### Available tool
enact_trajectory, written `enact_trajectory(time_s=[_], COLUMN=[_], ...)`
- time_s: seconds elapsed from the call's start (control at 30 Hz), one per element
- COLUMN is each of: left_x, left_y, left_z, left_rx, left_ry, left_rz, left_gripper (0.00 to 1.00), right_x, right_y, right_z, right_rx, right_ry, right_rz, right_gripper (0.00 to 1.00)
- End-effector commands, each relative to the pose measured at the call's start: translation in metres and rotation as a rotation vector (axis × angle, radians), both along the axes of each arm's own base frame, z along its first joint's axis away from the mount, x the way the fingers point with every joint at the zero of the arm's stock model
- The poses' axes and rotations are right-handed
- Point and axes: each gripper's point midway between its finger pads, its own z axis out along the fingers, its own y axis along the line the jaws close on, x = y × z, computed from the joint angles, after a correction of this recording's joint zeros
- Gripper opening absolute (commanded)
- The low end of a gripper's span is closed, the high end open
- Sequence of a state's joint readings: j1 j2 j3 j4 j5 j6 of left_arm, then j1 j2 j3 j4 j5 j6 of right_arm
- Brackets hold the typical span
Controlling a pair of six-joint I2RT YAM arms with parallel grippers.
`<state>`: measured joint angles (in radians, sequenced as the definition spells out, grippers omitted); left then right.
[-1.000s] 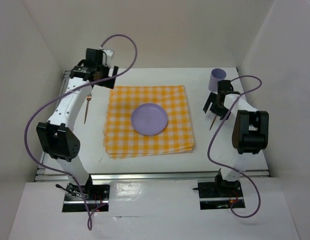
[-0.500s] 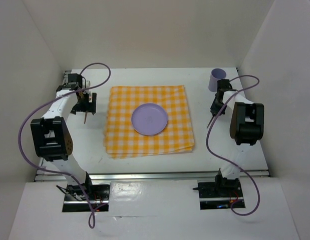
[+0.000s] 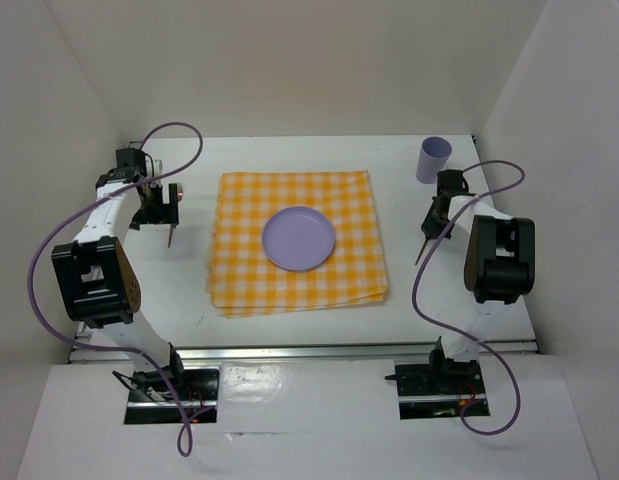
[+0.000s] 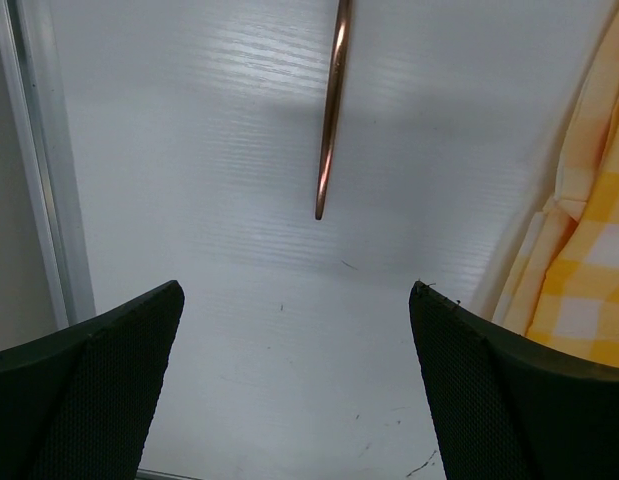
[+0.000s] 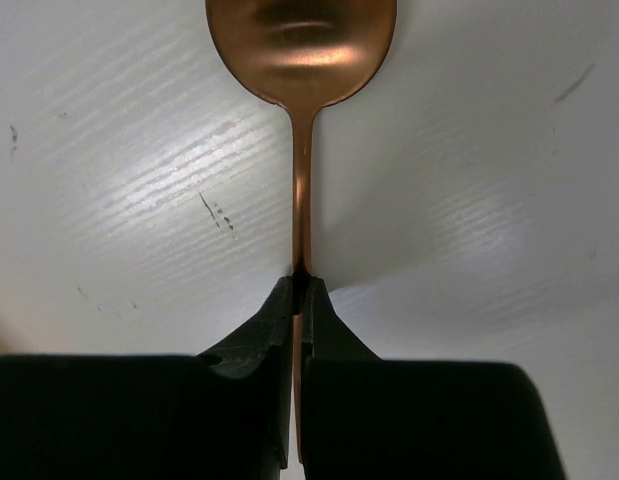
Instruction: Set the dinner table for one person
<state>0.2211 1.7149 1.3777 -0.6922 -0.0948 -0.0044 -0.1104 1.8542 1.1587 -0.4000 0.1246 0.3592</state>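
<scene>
Filling most of the overhead view, the dinner table (image 3: 299, 155) lay ahead of both arm bases, its white top only partly set. At its middle sat the checked cloth (image 3: 244, 215) with a lilac plate (image 3: 299, 238) on it, so that much looked done. A lilac cup (image 3: 433, 160) stood near the far right corner, well apart from the cloth, and seemed yet to be brought in. Right of the cloth, the right gripper (image 5: 299, 285) was pinched tight on the handle of a copper spoon (image 5: 301, 40); whether the spoon had left the surface could not be told. Left of the cloth, the left gripper (image 4: 296, 290) hung spread wide and empty, just short of a slim copper handle (image 4: 331, 120) lying ungrasped on the white top. Both pieces seemed left to place beside the plate.
</scene>
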Motion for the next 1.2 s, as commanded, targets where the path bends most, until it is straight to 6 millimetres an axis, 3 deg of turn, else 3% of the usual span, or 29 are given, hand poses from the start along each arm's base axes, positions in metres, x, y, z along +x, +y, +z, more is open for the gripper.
enact_trajectory(time_s=[0.0,0.13,0.27,0.3,0.47,0.5,0.67,0.83,1.17], left_x=[0.009,0.009,0.008,0.005,0.004,0.007,0.004,0.004,0.004], left_y=[-0.005,-0.005,0.001,0.0,0.004,0.005,0.004,0.004,0.006], left_z=[0.016,0.018,0.016,0.013,0.013,0.016,0.015,0.015,0.012], left_rx=[-0.014,-0.014,-0.005,-0.007,-0.007,-0.005,-0.007,-0.007,0.003], left_ry=[-0.059,-0.059,-0.056,-0.048,-0.048,-0.056,-0.048,-0.048,-0.035], left_rz=[-0.014,-0.014,0.0,0.0,0.011,0.011,0.011,0.011,0.007], left_gripper=[0.99,0.99,0.99,0.99,0.99,0.99,0.99,0.99,0.99], right_x=[-0.012,-0.011,-0.006,-0.003,0.0,-0.001,-0.013,-0.019,-0.035], right_y=[-0.007,0.007,0.049,0.077,0.16,0.176,0.203,0.233,0.234], right_z=[0.011,0.041,0.074,0.081,0.107,0.103,0.053,0.034,0.006], right_rx=[-0.038,-0.075,-0.154,-0.169,-0.099,-0.061,-0.004,0.024,0.051], right_ry=[-0.004,-0.086,-0.154,-0.173,-0.262,-0.265,-0.151,-0.123,-0.024], right_rz=[-0.002,0.04,0.145,0.221,0.407,0.44,0.493,0.549,0.496], right_gripper=[0.0,0.0,0.0,0.0,0.0,0.0,0.0,0.0,0.0])
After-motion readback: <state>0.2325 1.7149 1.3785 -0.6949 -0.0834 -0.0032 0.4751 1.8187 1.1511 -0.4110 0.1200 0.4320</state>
